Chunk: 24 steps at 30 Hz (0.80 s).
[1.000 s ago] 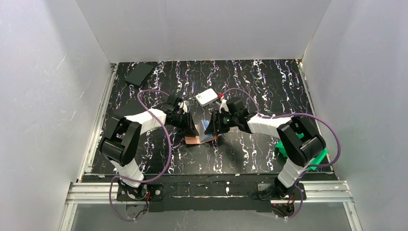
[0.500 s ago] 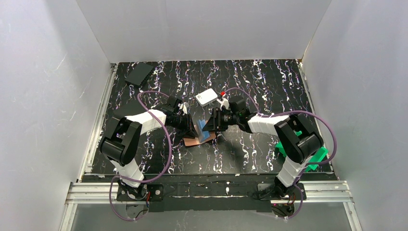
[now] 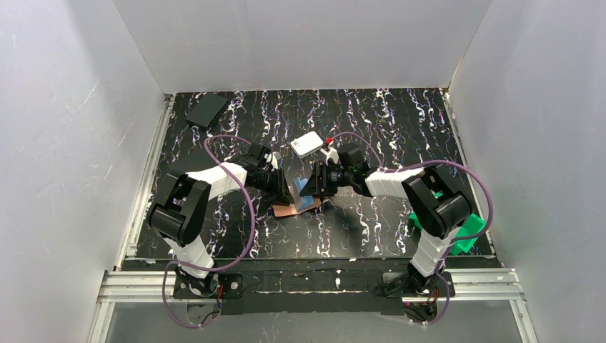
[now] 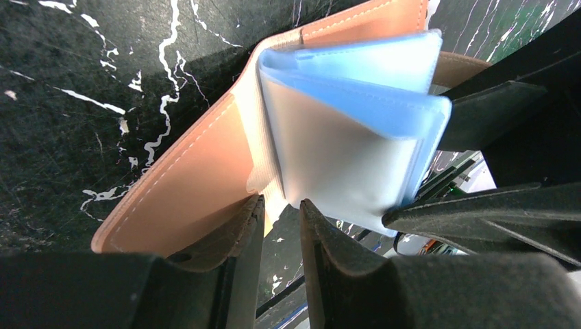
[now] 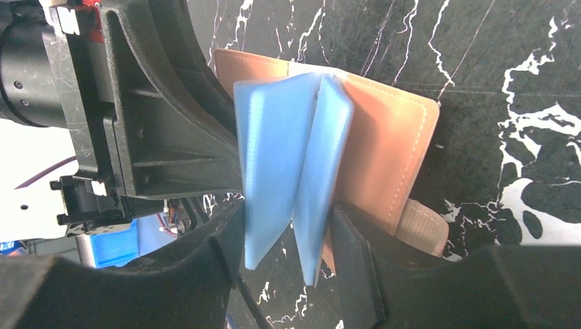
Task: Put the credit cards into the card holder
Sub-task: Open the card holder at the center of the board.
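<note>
The card holder point(image 3: 291, 207) lies open on the bench point(image 3: 379, 229), caught between the two end effectors, its orange-brown cover flat beneath them and its inner leaves standing up. The left end effector point(image 4: 279, 209) has its jaws drawn close together and clamped on the near edge of the holder, where the pale grey leaf meets the leather. It has not shifted over the last second. The right end effector point(image 5: 288, 226) has barely moved, its elbow swinging slightly inward. The light-blue leaves point(image 5: 281, 164) still stand fanned upright between its jaws. Those jaws stand apart on either side of the leaves, and whether they actually pinch them cannot be told. Raised like this, the leaves show their slot mouths, so the holder looks ready for loading, but no credit card shows in either end effector, so by my reading the insertion itself has not begun. A white box point(image 3: 309, 144) sits just beyond the right end effector, and a green bin point(image 3: 468, 236) lies well behind it, by that arm's base.
</note>
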### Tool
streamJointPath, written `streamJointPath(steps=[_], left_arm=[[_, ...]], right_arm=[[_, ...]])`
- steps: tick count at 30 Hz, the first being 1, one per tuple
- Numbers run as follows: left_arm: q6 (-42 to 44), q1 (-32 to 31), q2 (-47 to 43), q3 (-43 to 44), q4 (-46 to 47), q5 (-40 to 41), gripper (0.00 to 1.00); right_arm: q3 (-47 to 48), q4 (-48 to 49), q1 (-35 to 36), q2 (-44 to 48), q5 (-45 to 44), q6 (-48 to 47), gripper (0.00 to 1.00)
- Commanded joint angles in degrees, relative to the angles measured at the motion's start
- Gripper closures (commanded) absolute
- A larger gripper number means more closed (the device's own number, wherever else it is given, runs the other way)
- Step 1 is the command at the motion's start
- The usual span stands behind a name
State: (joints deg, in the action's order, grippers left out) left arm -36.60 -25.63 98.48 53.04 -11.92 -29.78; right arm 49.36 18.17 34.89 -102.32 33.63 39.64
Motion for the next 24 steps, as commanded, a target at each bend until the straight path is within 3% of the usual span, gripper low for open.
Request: streamJointPath(steps=[1, 4, 10, 24], left_arm=[[0.8, 0.1, -0.5, -0.4, -0.2, 0.1, 0.76], [0.9, 0.1, -0.5, -0.6, -0.1, 0.1, 0.76], [0.9, 0.0, 0.0, -0.9, 0.1, 0.0, 0.76], [0.7, 0.0, 0.3, -1.3, 0.6, -0.6, 0.76]], right_arm=[[2.0, 2.3, 0.1, -0.6, 0.6, -0.3, 0.48], [1.6, 3.2, 0.1, -0.8, 1.0, 0.6, 0.56], [1.4, 5.2, -0.3, -1.8, 2.5, 2.2, 0.44], [3.4, 8.8, -2.4, -5.7, 4.7, 5.5, 0.45]])
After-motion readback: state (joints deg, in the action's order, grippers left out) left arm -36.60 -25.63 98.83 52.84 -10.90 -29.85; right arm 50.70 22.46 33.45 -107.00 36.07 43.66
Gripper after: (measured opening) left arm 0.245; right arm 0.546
